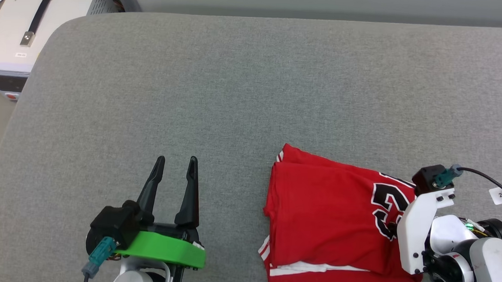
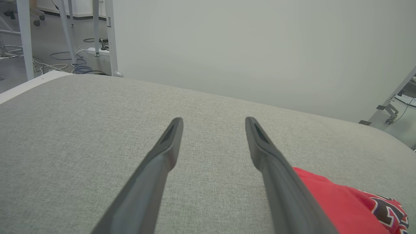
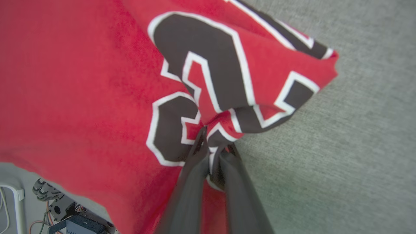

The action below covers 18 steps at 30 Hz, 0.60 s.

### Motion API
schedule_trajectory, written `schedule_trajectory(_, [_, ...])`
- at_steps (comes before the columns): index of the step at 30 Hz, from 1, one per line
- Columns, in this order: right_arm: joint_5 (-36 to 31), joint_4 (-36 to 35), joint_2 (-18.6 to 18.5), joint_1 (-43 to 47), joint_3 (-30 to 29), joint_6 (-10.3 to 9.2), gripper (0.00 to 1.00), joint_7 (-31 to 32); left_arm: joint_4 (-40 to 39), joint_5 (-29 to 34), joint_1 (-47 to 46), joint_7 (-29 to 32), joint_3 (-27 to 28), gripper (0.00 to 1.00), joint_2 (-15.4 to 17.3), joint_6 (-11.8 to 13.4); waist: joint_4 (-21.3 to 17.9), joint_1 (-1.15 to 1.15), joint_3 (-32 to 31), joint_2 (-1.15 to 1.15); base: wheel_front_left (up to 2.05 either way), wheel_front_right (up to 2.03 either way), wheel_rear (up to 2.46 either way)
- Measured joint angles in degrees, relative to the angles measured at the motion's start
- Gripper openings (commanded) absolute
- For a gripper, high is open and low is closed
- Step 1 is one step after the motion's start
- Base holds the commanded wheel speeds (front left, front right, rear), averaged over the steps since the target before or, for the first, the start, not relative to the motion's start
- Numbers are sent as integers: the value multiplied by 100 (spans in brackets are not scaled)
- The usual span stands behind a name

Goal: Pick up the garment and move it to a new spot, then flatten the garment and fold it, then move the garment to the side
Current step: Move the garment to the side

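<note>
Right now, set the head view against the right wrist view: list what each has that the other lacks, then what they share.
Head view adds: the left gripper, open over the cushion and apart from the shirt; a white box off the cushion's far left corner; the shirt's folded outline with white striped trim.
Right wrist view adds: the right gripper shut on a bunched fold of the shirt at the number.
Shared: the red shirt, its black number, the grey cushion.
</note>
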Motion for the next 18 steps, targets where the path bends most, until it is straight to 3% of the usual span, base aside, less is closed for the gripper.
schedule_trajectory(5, [7,-45,-331,-106,315,9,0,-321,-11,15,-1,0,8,100,3,0,-125,0,-50,0,0,0,0])
schedule_trajectory(9, [-7,-236,-801,-257,619,8,0,-465,-46,13,-3,0,-22,100,11,0,-305,0,-64,0,0,0,0])
schedule_trajectory(15, [-36,-581,-1868,-482,991,7,0,-459,-163,15,-53,-1,-170,100,56,0,-687,0,-45,0,0,0,0])
schedule_trajectory(18, [-126,-709,-2620,-691,1218,5,0,-465,-233,33,-147,0,-288,100,135,0,-929,0,11,0,0,0,0])
